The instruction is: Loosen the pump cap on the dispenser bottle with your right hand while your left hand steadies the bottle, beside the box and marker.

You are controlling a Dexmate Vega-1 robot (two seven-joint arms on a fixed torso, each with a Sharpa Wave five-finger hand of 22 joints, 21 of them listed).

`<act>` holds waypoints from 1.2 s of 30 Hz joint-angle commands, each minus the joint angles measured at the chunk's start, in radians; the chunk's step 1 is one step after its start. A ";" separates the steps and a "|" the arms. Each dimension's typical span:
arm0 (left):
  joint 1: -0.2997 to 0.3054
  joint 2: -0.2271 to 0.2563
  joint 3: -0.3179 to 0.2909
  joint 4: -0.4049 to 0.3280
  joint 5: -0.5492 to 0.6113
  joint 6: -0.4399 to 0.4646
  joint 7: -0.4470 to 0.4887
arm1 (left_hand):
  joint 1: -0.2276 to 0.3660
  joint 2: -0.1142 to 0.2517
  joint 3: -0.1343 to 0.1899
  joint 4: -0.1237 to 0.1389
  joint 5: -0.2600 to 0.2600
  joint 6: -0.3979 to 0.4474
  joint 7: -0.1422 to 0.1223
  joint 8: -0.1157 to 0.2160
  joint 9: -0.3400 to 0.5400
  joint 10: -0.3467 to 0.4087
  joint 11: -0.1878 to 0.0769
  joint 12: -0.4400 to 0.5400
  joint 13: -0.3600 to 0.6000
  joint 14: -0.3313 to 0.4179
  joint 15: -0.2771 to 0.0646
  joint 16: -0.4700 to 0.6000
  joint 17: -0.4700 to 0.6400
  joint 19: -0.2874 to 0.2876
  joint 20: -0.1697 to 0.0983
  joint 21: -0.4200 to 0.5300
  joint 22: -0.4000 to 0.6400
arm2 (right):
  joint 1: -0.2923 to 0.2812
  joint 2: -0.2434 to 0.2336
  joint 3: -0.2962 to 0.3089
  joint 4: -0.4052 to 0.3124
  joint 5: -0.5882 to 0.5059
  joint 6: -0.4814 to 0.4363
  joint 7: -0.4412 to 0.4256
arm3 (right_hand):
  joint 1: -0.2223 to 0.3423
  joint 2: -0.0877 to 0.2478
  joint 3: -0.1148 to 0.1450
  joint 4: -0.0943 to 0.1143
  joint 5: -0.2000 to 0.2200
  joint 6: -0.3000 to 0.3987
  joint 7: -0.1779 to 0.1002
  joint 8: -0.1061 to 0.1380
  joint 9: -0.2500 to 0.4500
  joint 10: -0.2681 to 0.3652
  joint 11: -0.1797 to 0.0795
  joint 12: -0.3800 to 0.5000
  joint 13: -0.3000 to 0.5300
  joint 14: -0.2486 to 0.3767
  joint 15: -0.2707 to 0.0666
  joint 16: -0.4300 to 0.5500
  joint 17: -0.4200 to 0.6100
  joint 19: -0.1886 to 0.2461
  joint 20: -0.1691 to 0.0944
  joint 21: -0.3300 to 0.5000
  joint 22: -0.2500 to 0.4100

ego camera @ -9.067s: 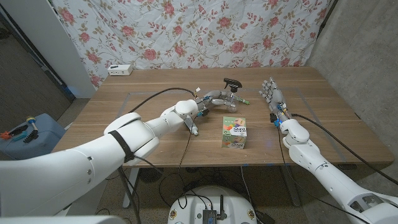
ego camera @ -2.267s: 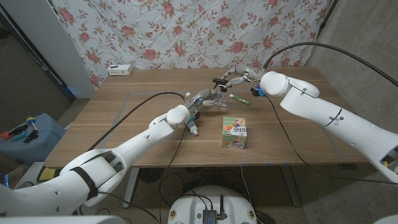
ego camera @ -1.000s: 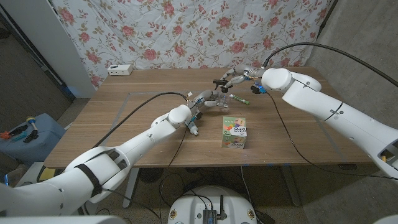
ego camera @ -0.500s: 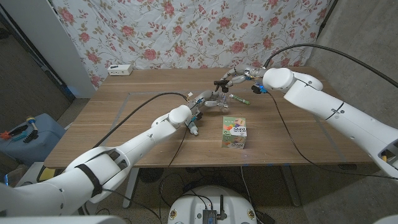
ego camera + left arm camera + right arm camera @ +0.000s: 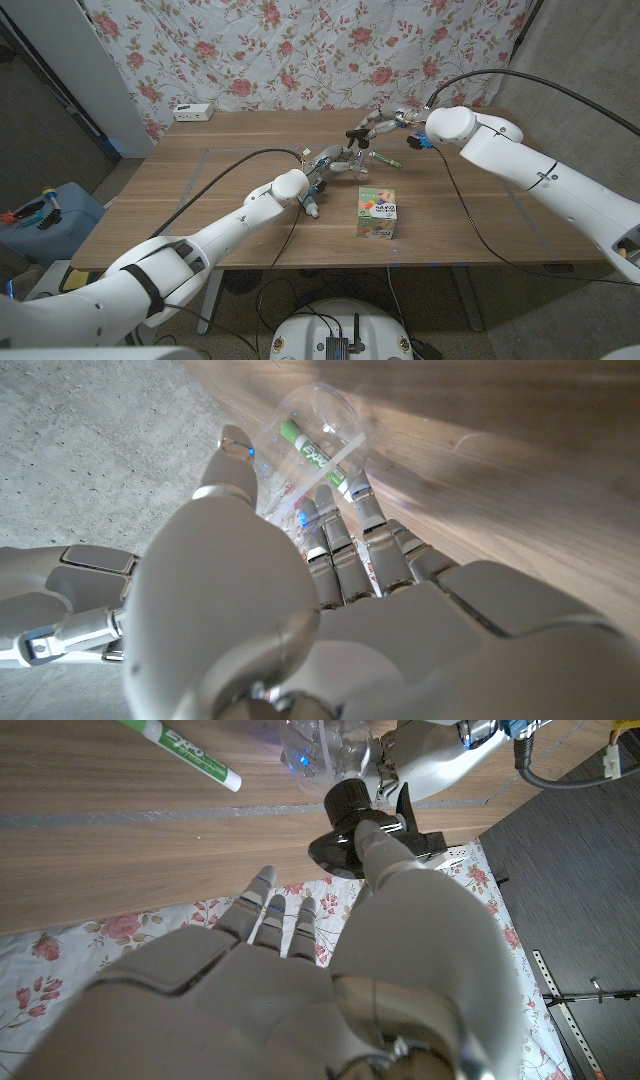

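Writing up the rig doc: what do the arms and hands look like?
Both arms have glossy white rounded shells. The left arm wears a black band and a black cable runs along it; another black cable loops over the right arm. Left hand and right hand: light grey, segmented fingers.

The dispenser bottle (image 5: 358, 160) is clear plastic and stands upright on the wooden table toward its far middle, wrapped by the left hand (image 5: 335, 157). Its black pump cap (image 5: 356, 135) sits on top with the spout pointing sideways, and the right hand (image 5: 378, 125) touches it with its fingertips (image 5: 372, 828). A green-and-white marker (image 5: 385, 160) lies flat just beside the bottle, and a small colourful box (image 5: 377, 212) stands nearer the front edge.
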 commanded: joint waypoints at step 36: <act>0.008 0.005 0.000 -0.014 0.005 0.006 0.005 | -0.017 0.127 0.060 0.039 0.005 0.073 -0.003 0.011 0.005 0.059 -0.049 0.003 0.144 0.028 -0.098 0.001 0.006 0.004 -0.096 0.001 0.002 | 0.039 -0.029 0.004 -0.009 0.002 0.008 0.071 | 0.060 -0.009 0.030 -0.013 0.027 -0.011 -0.022 -0.039 -0.005 -0.008 -0.025 -0.002 0.003 -0.012 -0.006 0.010 0.003 -0.021 0.002 -0.002 0.003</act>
